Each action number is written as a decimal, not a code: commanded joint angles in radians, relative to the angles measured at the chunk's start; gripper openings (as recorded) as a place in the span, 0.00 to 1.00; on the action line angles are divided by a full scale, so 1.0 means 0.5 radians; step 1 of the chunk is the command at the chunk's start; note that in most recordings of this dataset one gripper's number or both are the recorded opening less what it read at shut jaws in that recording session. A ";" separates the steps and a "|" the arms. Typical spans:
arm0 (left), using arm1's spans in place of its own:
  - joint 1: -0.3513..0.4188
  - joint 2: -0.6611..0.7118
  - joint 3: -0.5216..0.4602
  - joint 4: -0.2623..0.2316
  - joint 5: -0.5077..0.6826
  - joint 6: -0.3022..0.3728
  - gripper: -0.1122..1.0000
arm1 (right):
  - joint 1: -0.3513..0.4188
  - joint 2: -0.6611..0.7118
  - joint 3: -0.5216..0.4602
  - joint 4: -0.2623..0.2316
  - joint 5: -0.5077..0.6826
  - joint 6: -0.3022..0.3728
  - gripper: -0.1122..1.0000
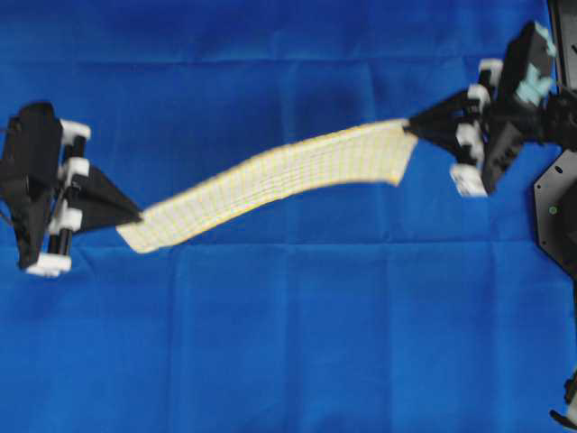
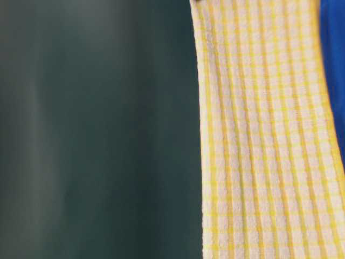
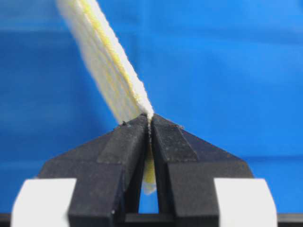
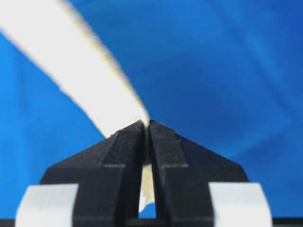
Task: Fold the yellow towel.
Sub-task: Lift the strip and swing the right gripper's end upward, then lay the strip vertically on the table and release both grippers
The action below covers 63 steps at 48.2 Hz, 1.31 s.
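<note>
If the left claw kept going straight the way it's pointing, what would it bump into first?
Probably only the yellow towel it already pinches: the left gripper points along it toward the right gripper. Beyond that, the blue cloth, though depth is unclear.

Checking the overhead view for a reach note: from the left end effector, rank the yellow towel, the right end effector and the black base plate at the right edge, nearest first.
1. yellow towel: pinched in the left end effector.
2. right end effector: upper right, gripping the towel's other end.
3. black base plate: far right edge.

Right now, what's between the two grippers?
Only the yellow towel, held at its ends by left gripper and right gripper, above the blue cloth; overhead view.
</note>
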 commanded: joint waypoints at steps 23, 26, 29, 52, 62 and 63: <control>-0.187 0.699 -0.574 -0.003 -0.307 0.043 0.12 | -0.472 0.558 -0.469 -0.242 -0.034 -0.025 0.12; -0.187 0.801 -0.678 -0.003 -0.307 0.058 0.12 | -0.485 0.626 -0.537 -0.258 -0.034 -0.025 0.12; -0.187 0.896 -0.776 -0.003 -0.304 0.080 0.12 | -0.491 0.690 -0.601 -0.282 -0.028 -0.025 0.12; -0.178 1.384 -1.417 -0.003 -0.304 0.298 0.12 | -0.515 0.914 -0.874 -0.365 0.006 -0.025 0.12; -0.156 1.454 -1.491 -0.003 -0.304 0.310 0.12 | -0.522 0.911 -0.868 -0.368 0.028 -0.025 0.12; -0.153 1.454 -1.491 -0.003 -0.304 0.310 0.12 | -0.525 0.911 -0.868 -0.368 0.031 -0.025 0.12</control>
